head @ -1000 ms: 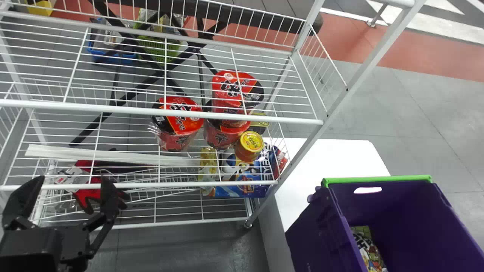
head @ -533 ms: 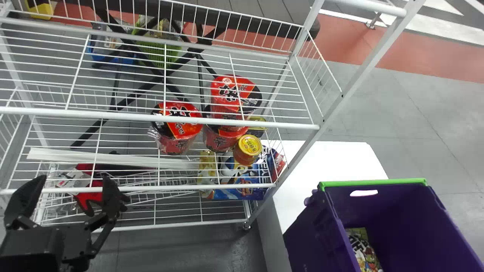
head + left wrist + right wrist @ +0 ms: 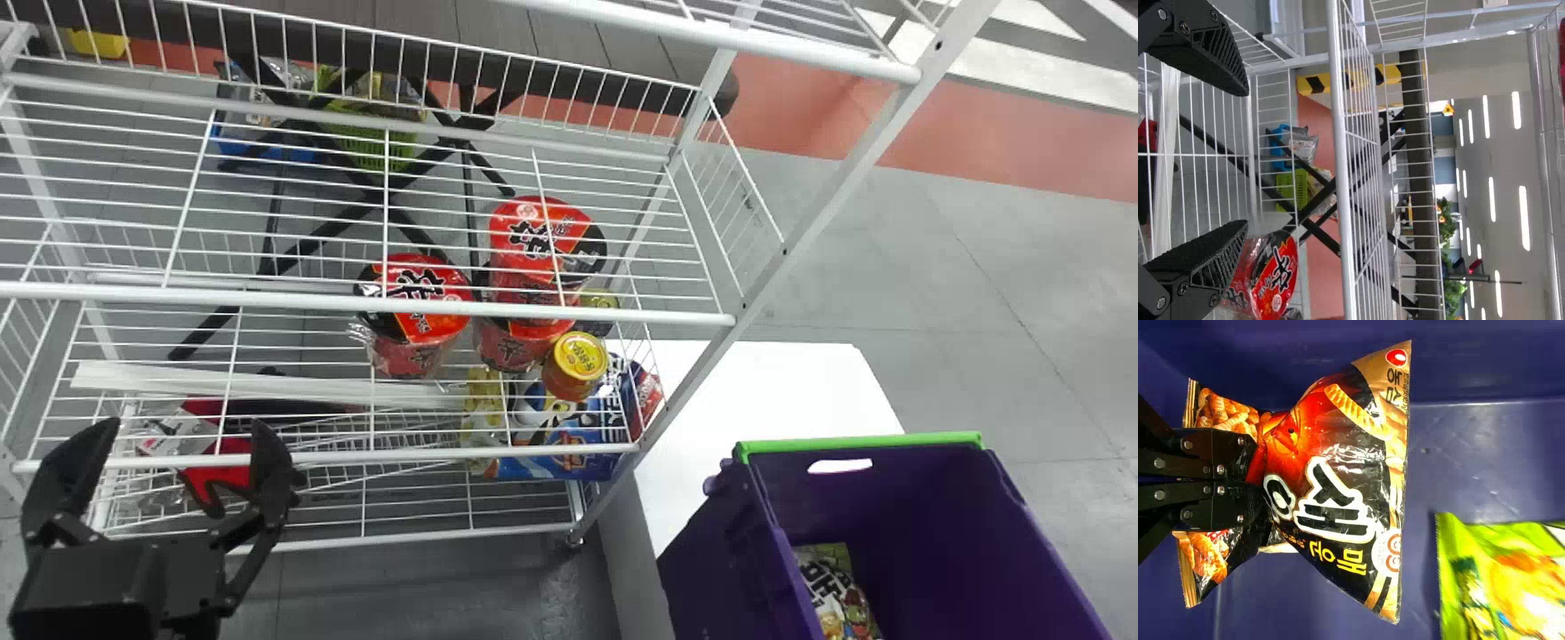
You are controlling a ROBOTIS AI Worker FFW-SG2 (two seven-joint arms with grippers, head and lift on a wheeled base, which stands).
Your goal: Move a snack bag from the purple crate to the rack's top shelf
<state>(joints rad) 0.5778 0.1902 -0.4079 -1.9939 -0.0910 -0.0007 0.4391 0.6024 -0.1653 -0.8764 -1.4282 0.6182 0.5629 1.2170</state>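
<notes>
Right wrist view: our right tool (image 3: 1259,480) is closed on the snack bag (image 3: 1345,480), inside the purple crate (image 3: 738,569). We should squeeze gently so it won't pop, then lift straight up, clear of the green edge (image 3: 862,440), before turning to the rack (image 3: 373,308).

Red tubs (image 3: 429,325) (plus a jar (image 3: 580,357))

So the snack bag (image 3: 1338,463) is black and gold with a big red-orange splash and chunky white lettering. Crate (image 3: 925,507) on the right's deep purple, far edge bright green, rack's (image 3: 640,316) plain white, tubs (image 3: 538,236) red and black.
</notes>
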